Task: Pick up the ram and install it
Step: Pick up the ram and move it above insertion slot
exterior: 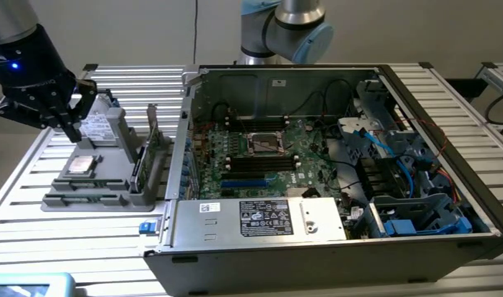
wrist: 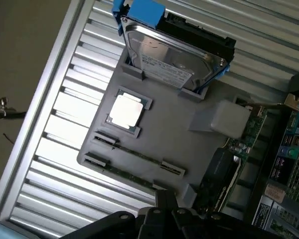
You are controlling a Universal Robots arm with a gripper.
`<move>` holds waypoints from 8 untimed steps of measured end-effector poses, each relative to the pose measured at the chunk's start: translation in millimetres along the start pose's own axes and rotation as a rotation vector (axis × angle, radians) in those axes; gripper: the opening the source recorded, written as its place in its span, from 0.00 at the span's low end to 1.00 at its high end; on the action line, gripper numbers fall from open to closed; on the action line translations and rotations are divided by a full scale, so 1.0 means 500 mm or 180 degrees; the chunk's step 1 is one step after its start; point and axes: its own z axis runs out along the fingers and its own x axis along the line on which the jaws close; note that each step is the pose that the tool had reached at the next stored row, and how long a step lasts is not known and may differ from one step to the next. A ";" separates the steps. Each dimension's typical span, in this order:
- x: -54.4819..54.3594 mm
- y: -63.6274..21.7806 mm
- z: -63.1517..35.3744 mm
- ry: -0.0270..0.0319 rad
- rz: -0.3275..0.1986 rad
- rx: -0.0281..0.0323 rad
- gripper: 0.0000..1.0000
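On the near edge of the gray tray, the ram is standing on its long edge in a slot. A little farther back, the gripper is hanging above the tray, not touching the ram. It is shut and holding nothing. Its black arm is slanting down from the exterior view's left.

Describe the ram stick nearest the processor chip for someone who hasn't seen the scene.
On the exterior view's left, beside the open computer case, sits a grey tray. Beside its square silver processor chip stands the ram: a long, thin dark-green strip between end clips, far slimmer than the boxy hard drive and the upright green card.
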 end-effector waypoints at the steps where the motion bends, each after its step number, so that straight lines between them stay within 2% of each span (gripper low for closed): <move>1: 0.000 0.000 0.000 0.0006 -0.0062 0.0002 0.11; 8: 0.000 0.000 0.002 0.0022 -0.0468 -0.0001 0.11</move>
